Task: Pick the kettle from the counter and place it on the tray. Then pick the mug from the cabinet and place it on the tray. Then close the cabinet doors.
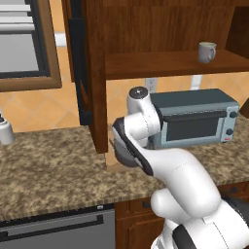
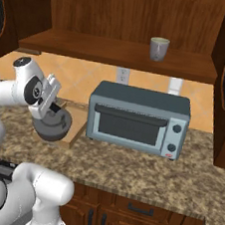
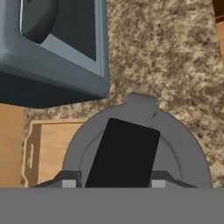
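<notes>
Kettle [image 2: 53, 124] carried by its black handle [image 3: 122, 153], at the tray's near edge.
The gripper [image 2: 52, 107] has its fingers clamped on the handle from above. The kettle hangs partly over the wooden tray [image 2: 74, 124], which lies beyond it toward the toaster oven [image 2: 138, 119]; the mug [image 2: 158, 49] waits on the cabinet shelf [image 2: 92, 49].

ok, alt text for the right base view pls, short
The gripper holds the dark grey kettle by its handle at the front edge of the wooden tray, left of a grey toaster oven on the granite counter. Above, a pale mug stands on the shelf of the open cabinet.
</notes>
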Tool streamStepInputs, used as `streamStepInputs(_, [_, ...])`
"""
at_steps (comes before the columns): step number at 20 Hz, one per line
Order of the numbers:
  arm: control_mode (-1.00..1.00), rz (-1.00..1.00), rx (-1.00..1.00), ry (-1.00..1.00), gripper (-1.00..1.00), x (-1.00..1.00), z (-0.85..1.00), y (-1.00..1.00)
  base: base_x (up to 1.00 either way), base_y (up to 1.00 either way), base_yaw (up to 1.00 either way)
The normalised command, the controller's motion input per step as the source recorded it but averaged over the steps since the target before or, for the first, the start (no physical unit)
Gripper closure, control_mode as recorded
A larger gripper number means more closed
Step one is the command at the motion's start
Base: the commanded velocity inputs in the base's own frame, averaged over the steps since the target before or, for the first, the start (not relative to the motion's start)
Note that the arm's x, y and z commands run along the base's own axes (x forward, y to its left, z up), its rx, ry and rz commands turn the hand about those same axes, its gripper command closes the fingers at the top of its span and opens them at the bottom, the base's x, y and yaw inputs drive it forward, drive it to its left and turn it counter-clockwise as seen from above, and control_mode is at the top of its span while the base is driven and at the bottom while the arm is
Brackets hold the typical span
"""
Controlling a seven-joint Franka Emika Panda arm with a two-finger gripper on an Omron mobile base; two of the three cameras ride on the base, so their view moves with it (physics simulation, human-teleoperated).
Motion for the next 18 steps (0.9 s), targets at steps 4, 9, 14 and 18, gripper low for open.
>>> streamStepInputs(4, [-1.00, -0.06, 0.02, -0.10, 1.00, 0.36, 0.00, 0.03, 0.00, 0.00, 0.00])
streamStepInputs(9, [-1.00, -0.05, 0.02, -0.13, 1.00, 0.36, 0.00, 0.00, 0.00, 0.00, 0.00])
streamStepInputs(14, [-1.00, -0.06, 0.00, -0.07, 1.00, 0.45, 0.00, 0.06, 0.00, 0.00, 0.00])
streamStepInputs(18, [-1.00, -0.07, 0.00, -0.03, 1.00, 0.50, 0.00, 0.02, 0.00, 0.00, 0.00])
